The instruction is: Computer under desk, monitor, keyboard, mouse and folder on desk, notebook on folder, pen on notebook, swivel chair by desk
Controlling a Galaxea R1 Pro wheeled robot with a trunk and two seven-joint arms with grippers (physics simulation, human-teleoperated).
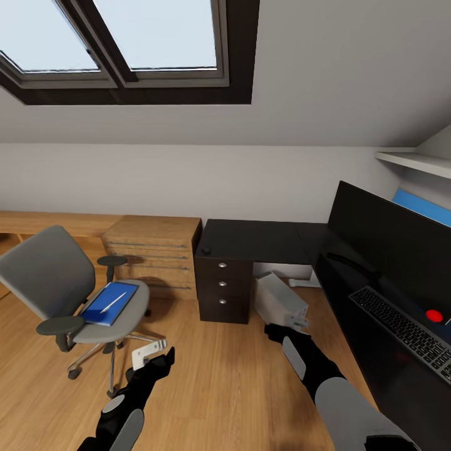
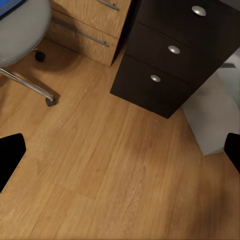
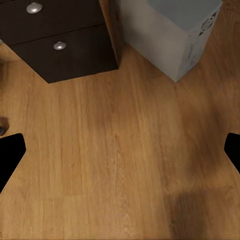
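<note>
- The swivel chair (image 1: 59, 285) sits on the wood floor (image 1: 219, 382) at the left side of the head view, just in front of a light wooden chest (image 1: 153, 254) and well apart from the black tabletop (image 1: 257, 241).
- On the chair seat lies the blue folder (image 1: 100, 310). The thin white pen (image 1: 113, 302) lies across the top of it.
- The tabletop is L-shaped; its drawer unit (image 1: 222, 291) with three round silver knobs stands right beside the wooden chest.
- The computer (image 1: 280, 299) is on the floor in the gap under the tabletop, just beside the drawer unit and tilted at an angle to it.
- The monitor (image 1: 391, 247) stands on the right wing of the tabletop, with the keyboard (image 1: 407, 332) lying in front of it.
- There's a red blob (image 1: 433, 315) close by the keyboard, can't tell what it is. I can't make out the mouse anywhere.
- The left hand (image 1: 149, 354) hangs low over bare floor near the chair's chrome base, fingers spread wide and empty; the left wrist view shows the two fingertips (image 2: 10, 160) far apart at the frame edges.
- The right hand (image 1: 297, 322) hovers just in front of the computer, also wide open and holding nothing, fingertips (image 3: 10, 157) far apart in the right wrist view over the floor.
</note>
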